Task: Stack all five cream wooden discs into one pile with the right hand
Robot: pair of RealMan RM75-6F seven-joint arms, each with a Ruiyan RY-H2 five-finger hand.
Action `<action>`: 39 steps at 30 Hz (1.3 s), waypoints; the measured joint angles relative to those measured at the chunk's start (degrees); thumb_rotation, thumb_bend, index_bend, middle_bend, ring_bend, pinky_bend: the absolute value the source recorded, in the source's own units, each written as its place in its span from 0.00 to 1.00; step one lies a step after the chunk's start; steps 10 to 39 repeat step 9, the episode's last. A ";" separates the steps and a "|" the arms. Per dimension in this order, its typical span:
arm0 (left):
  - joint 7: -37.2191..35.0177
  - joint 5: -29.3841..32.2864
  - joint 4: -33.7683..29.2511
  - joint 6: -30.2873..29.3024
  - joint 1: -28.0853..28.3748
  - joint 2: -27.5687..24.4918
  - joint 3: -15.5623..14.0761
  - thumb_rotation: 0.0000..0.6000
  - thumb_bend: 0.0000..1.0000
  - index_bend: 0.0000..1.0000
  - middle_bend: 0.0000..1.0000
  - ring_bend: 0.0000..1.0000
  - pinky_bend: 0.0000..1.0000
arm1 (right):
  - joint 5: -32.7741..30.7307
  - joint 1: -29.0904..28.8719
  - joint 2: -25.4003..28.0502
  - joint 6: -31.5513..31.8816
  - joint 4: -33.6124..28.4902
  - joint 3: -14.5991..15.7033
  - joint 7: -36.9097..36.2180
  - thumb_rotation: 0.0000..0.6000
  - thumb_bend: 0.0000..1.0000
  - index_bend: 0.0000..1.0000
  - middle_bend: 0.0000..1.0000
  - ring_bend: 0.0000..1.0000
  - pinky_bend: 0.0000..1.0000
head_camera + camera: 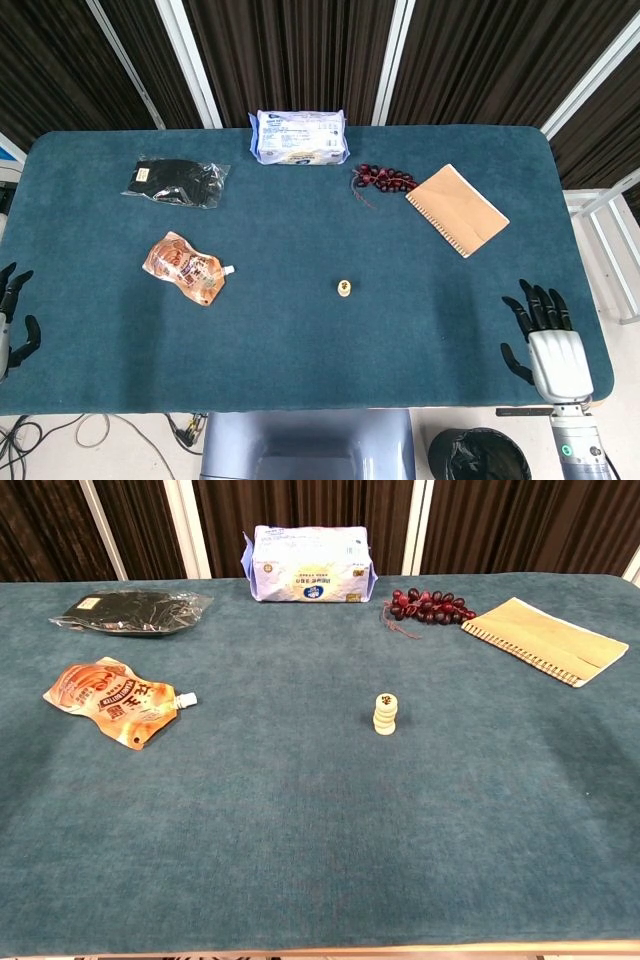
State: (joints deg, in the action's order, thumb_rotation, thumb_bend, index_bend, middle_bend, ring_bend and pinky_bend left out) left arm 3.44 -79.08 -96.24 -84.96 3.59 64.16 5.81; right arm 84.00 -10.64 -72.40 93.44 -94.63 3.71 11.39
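Both views are evenly and brightly lit from overhead, sharp throughout with no motion blur, the teal tabletop [300, 330] showing soft mottled patches, only faint short shadows under objects, mild glare on the plastic tissue pack [307, 563], and dark curtains behind.

Neat little pile [385, 714] of cream discs, standing upright around mid-table [300, 860], with a dark mark on the top disc. Orange pouch [112, 702] lying flat, well off to the pile's left, and a black packet [130, 610] behind it. Tissue pack [308, 564] at the far edge, grapes [428, 606] near its right, then an angled notebook [545, 638].
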 measured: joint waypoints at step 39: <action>-0.79 -2.55 1.64 1.23 0.93 -0.64 -1.23 1.00 0.62 0.13 0.00 0.00 0.00 | 0.49 1.27 -0.60 -1.09 2.17 -2.11 -2.44 1.00 0.41 0.20 0.00 0.00 0.00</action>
